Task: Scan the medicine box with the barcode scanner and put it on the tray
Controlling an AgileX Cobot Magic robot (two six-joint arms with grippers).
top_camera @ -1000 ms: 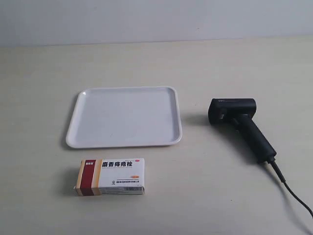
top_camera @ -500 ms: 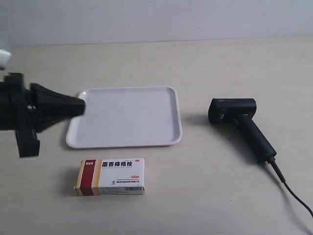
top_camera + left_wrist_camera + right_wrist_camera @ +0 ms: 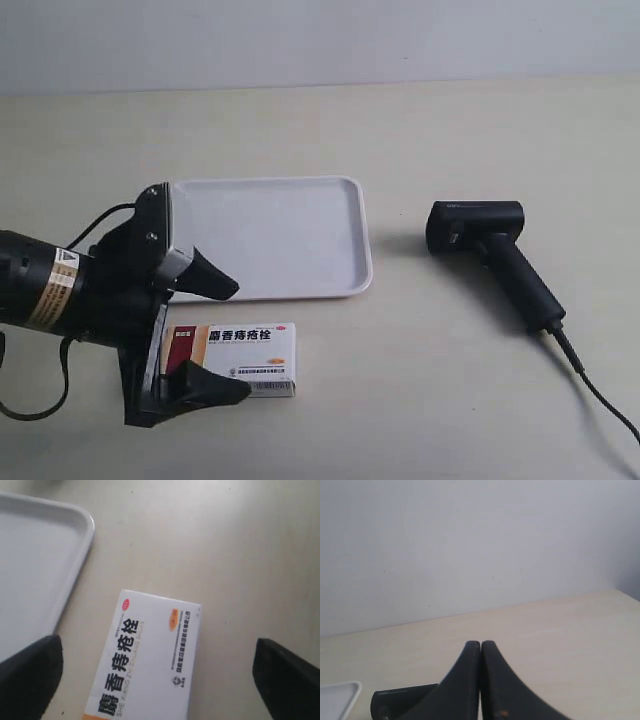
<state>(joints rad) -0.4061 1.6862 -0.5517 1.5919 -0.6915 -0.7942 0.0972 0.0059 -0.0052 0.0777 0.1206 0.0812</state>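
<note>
Medicine box (image 3: 228,360) lengthwise along tray (image 3: 262,236) edge

The arm at the exterior view's left (image 3: 60,295) is black and cylindrical, wearing a white label band with an orange stripe and a small triangular warning mark, and a thin black cable loops off its body. Its wrist carries a grey metal block dotted with small screws, and the left gripper (image 3: 215,335) ends in two black, tapering, horn-shaped fingers (image 3: 205,280). The right gripper (image 3: 481,680) shows smooth matte-black curved fingers (image 3: 462,680), with a tiny orange speck on one.
</note>
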